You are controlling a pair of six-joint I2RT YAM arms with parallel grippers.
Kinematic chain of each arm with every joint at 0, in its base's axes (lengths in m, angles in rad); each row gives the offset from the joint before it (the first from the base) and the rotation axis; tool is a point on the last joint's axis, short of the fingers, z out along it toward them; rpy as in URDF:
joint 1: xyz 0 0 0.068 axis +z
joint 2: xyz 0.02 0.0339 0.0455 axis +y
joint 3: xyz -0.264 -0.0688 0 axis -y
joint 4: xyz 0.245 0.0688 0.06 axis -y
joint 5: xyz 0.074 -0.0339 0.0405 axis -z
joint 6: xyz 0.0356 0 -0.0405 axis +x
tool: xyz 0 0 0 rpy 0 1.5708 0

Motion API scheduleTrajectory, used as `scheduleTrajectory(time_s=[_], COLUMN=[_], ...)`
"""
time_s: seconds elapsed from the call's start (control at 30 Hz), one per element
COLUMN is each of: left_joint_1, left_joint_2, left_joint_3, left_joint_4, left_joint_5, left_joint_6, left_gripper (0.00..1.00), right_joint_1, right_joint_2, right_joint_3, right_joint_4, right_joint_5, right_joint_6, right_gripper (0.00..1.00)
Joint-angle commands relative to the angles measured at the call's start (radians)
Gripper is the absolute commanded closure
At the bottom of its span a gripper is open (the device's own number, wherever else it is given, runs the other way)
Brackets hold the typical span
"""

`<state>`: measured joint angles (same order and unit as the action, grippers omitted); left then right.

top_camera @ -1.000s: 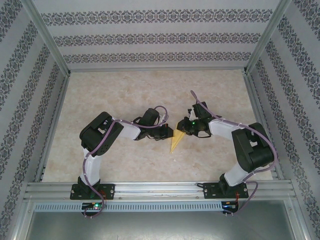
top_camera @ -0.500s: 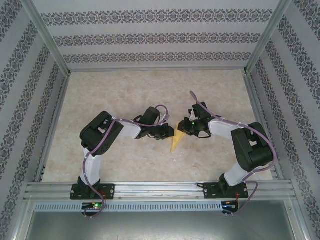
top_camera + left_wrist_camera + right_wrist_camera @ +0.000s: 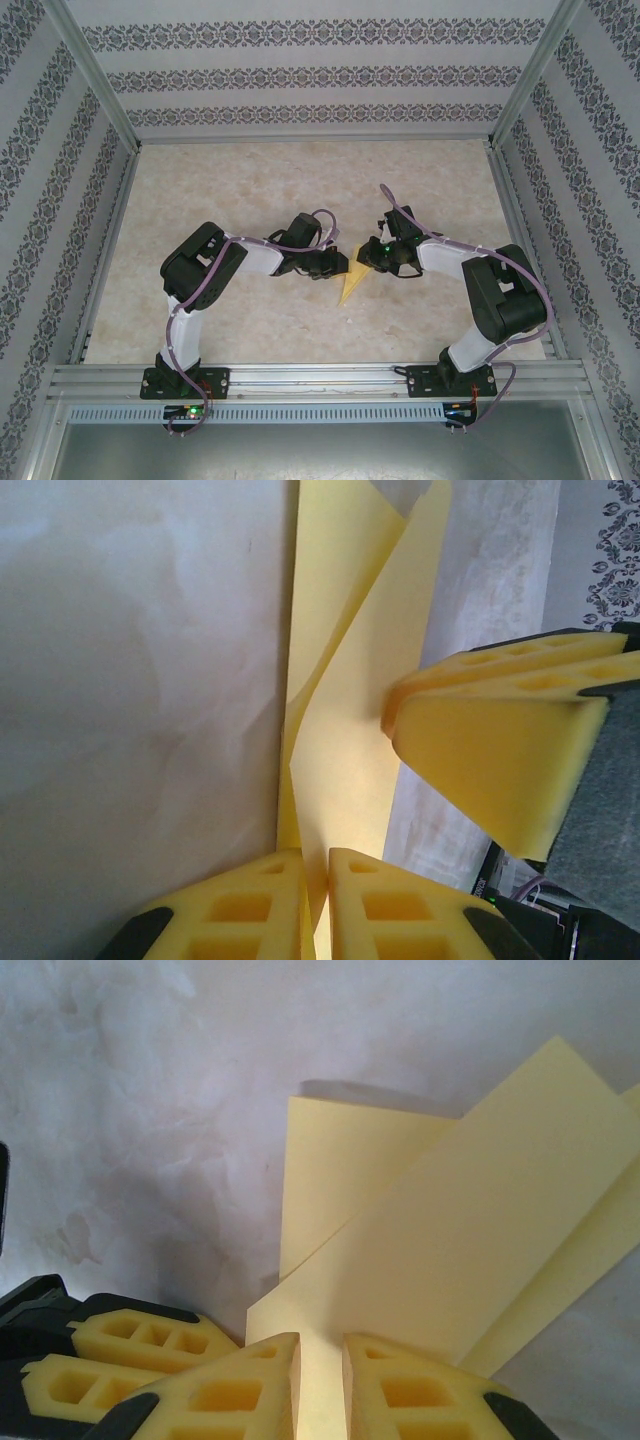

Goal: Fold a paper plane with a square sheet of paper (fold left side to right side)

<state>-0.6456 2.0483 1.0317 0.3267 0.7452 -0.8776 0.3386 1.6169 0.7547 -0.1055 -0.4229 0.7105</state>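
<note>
With my right gripper part open over it, my left gripper (image 3: 315,865) pinches the paper (image 3: 350,287), a pointed wedge at the middle of the bench (image 3: 250,180). Pulling or twisting could tear it or skew the crease.

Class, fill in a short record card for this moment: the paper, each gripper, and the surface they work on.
Object: yellow paper, folded to a narrow pointed wedge, tip toward the arm bases
Paper layers: one flap curls up off the layer under it, not pressed flat
Left side: left gripper, jaws shut on the paper's edge
Right side: right gripper, jaws part open at the paper
Arms: both reach inward and meet at the paper's wide end
Surface: pale marbled table
</note>
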Motion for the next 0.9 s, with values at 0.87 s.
scheduleTrajectory(time_s=[0.87], left_joint_1=[-0.007], left_joint_2=[0.088], left_joint_3=[-0.025], left_joint_4=[-0.017], left_joint_5=[-0.161], left_joint_6=[0.037], left_gripper=[0.86], right_joint_1=[0.0], right_joint_2=[0.054], right_joint_3=[-0.049], right_joint_4=[0.024], right_joint_5=[0.034], right_joint_6=[0.01], right_gripper=[0.83])
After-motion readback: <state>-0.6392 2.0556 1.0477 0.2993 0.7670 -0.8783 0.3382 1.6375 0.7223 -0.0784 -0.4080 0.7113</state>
